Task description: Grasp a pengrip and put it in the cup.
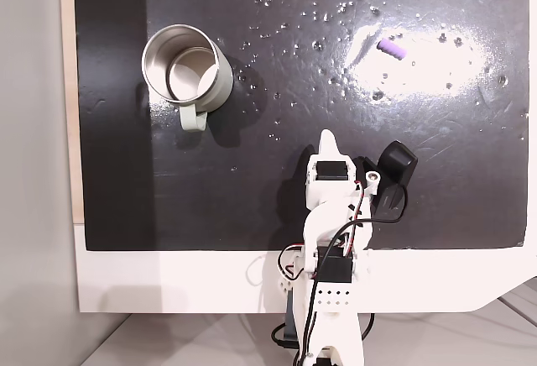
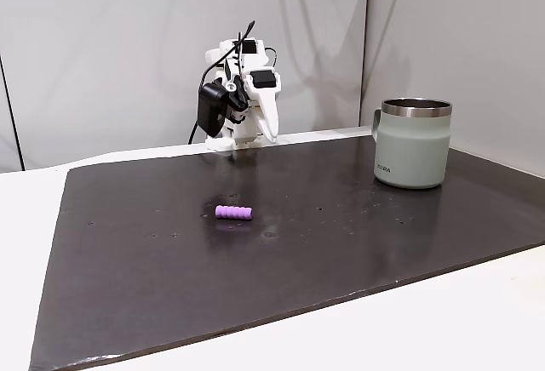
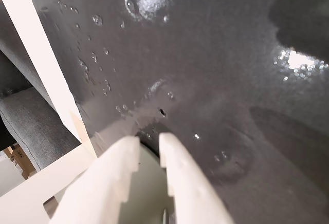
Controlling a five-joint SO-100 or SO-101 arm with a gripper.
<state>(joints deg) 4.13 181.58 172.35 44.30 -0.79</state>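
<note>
The pengrip [image 1: 392, 49] is a small light-purple ribbed tube lying flat on the black mat, in a bright glare patch at the upper right of a fixed view; from the side it lies left of centre [image 2: 233, 212]. The cup [image 1: 220, 81], a silvery metal mug with a pale green handle, stands upright at the upper left [image 2: 413, 154]. My gripper [image 1: 327, 137] is folded back near the arm's base, pointing down at the mat [image 2: 271, 135], well apart from both. Its white fingers [image 3: 175, 172] stand nearly together with nothing between them.
The black mat [image 1: 252, 198] lies on a white table [image 1: 168, 282] and is dotted with small shiny specks. A black camera with cables [image 1: 394, 173] hangs beside the arm. Open mat lies between arm, cup and pengrip. Walls stand close behind the arm.
</note>
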